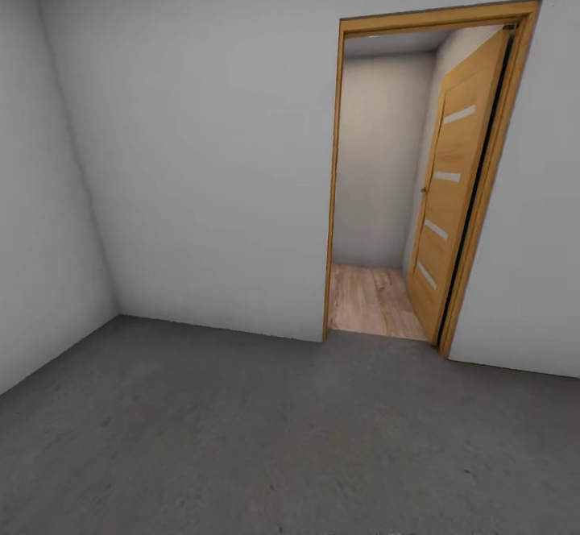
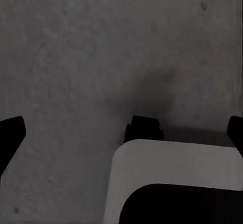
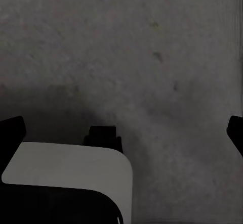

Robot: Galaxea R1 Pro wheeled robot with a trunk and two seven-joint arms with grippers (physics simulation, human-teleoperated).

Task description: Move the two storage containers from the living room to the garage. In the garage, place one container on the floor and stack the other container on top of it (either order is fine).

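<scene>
A wooden door frame stands in the pale grey wall. Inside the frame, a wooden door with frosted strips hangs open. Beyond the frame lies a light wood plank hallway floor, a plain hallway wall behind it.

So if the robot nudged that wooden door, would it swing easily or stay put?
Probably it would swing. The door stands open, turned inward from its frame, so it seems hinged and free. It looks like a stiff, solid panel with pale strips, so it should move as one piece rather than flex. How heavy it is cannot be told.
</scene>
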